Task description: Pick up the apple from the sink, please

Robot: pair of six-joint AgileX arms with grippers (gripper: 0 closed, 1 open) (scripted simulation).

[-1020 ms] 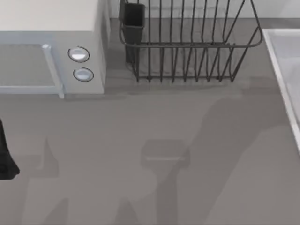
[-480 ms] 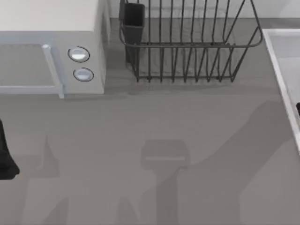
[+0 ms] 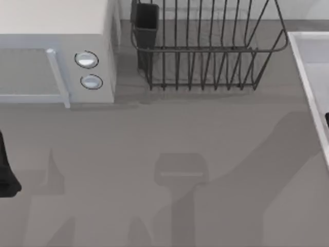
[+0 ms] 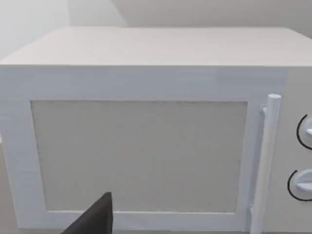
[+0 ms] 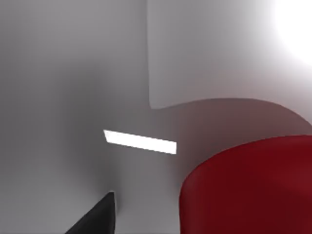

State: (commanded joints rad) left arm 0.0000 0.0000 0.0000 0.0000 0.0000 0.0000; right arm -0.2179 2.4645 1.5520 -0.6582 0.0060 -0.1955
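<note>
The apple (image 5: 248,187) sits close under the right wrist camera, a glossy red mass on the pale floor of the sink (image 3: 308,67), which runs along the tabletop's (image 3: 169,149) 3 o'clock edge in the top view. A second ago that edge showed no black; half a second ago a dark sliver of the right gripper (image 3: 327,119) had come in over the sink at about 3 o'clock, and it has not shifted since. One black fingertip (image 5: 97,217) shows in the right wrist view beside the apple and apart from it; I cannot tell whether this gripper is released or clenched. My judgement is that the reach is finished and the descent around the fruit is the step in hand, with the lift not yet begun.

The left gripper (image 3: 6,170) is parked at the tabletop's 9 o'clock edge, facing the microwave (image 4: 146,122); its state I cannot tell either. The dish rack (image 3: 205,51) stands at 12 o'clock, untouched.
</note>
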